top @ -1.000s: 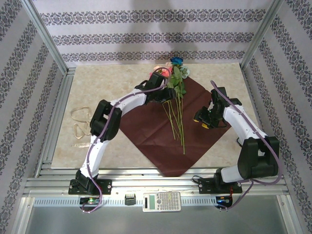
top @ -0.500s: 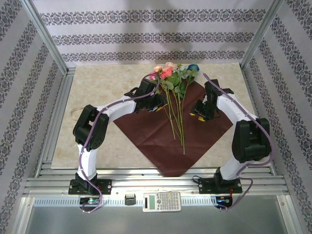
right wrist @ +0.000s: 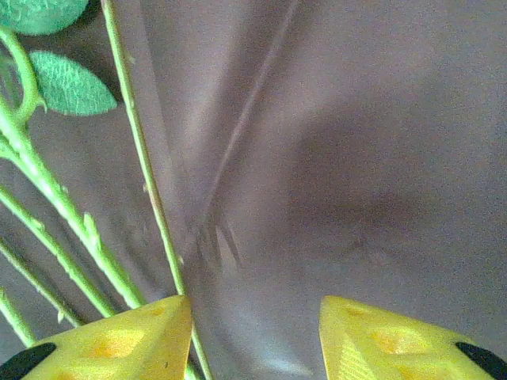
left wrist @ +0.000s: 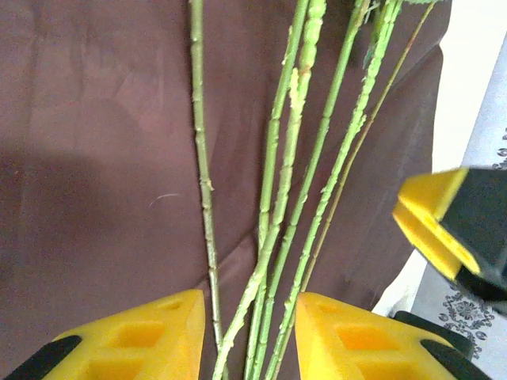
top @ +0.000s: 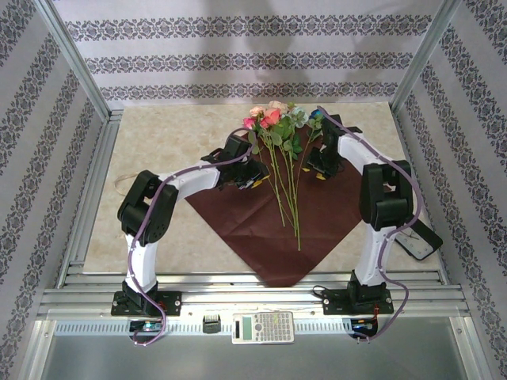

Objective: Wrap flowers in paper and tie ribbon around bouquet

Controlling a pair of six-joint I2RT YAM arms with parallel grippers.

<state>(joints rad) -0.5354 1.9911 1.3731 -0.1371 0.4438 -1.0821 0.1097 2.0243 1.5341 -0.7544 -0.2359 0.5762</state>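
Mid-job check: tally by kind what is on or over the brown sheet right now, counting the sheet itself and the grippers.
Paper, maroon-brown face up: 1
Flowers, one bunch lying on the sheet: 1
Grippers over the sheet, left gripper astride the stems and right gripper beside them: 2
Total: 4

Top camera: I look down from high behind, whole table [top: 158,158] in frame. Wrist cameras: close over the paper [left wrist: 95,158], both catching the flowers [top: 273,133].

Paper [top: 238,214] matt, creased; flowers [top: 273,123] w/ rough plastic stems; table [top: 158,134] smooth marble-look.
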